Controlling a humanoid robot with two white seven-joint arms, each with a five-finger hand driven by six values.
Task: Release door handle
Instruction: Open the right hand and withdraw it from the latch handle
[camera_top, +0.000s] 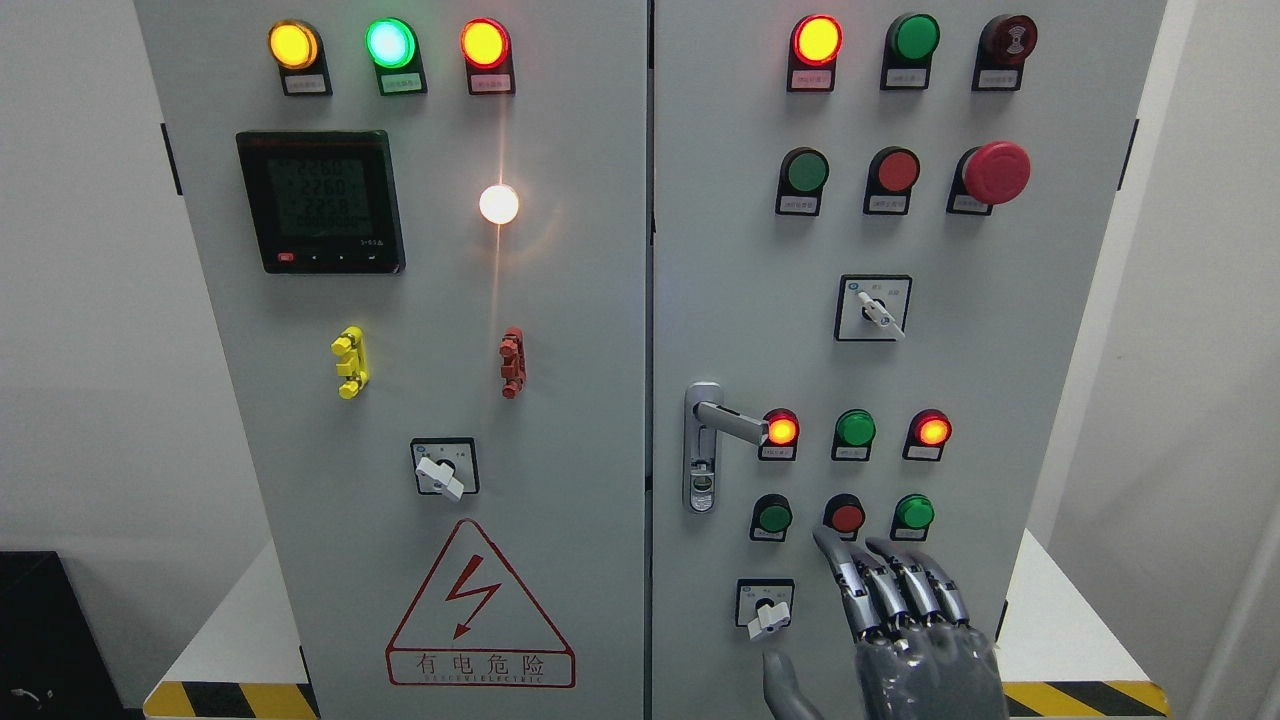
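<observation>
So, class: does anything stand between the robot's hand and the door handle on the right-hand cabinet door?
Nothing visible does. The right hand, fingers spread and holding nothing, sits low on the right door, below and to the right of the door handle. Only flat panel with a green push button and a red push button lies between them.

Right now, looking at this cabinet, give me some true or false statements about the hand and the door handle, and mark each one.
1. The right hand grips the door handle. False: it is apart from it, lower and to the right, fingers spread.
2. The handle's lever points right, toward a lit red lamp. True.
3. The danger triangle is on the right door. False: it is on the left door.
4. The display is on the left door. True.
5. The left hand shows. False: only the right one does.
</observation>
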